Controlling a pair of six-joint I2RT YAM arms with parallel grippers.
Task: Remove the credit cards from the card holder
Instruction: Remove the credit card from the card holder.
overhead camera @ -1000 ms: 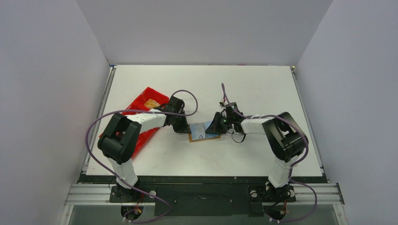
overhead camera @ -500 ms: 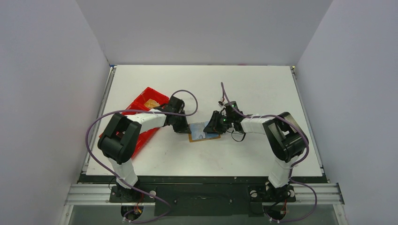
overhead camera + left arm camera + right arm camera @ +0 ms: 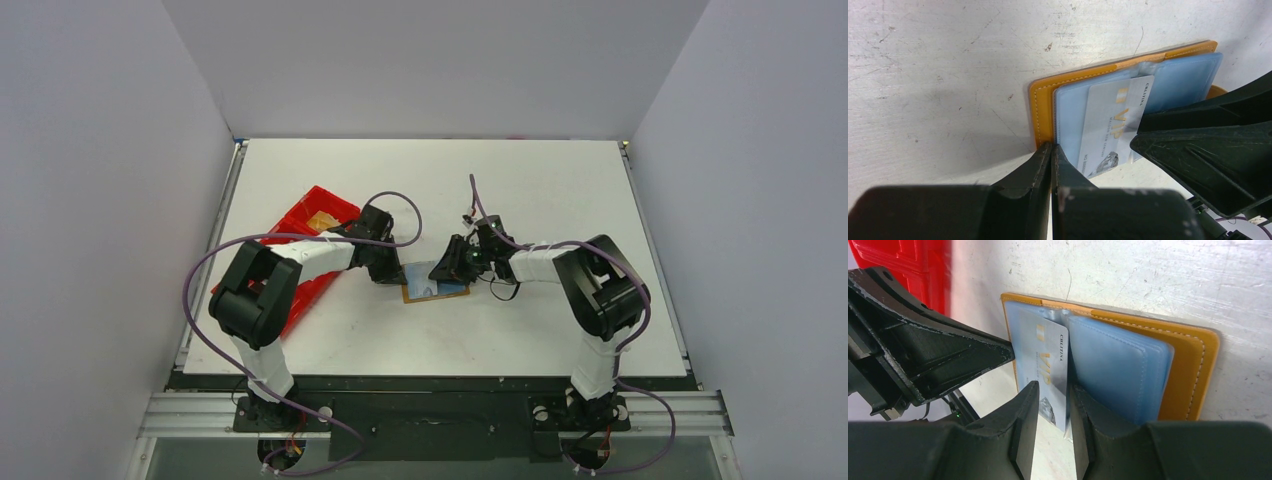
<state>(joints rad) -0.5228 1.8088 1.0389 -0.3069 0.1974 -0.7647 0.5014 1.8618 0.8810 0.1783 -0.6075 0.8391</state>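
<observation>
My right gripper [image 3: 1054, 387] has slid a bit closer to the card holder [image 3: 1193, 365] than a moment ago, fingers a little apart around the near end of a credit card [image 3: 1045, 357]; I cannot tell if they squeeze it. My left gripper [image 3: 1052, 150] is squeezed tight, tips at the holder's edge. The holder lies open on the table [image 3: 520, 180] between my bent arms.

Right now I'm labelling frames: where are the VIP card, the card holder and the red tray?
VIP card [image 3: 1045, 357], right wrist view, printed face.
card holder [image 3: 1193, 365], right wrist view, tan cover beside stitching.
red tray [image 3: 898, 260], right wrist view, bare red plastic.
</observation>
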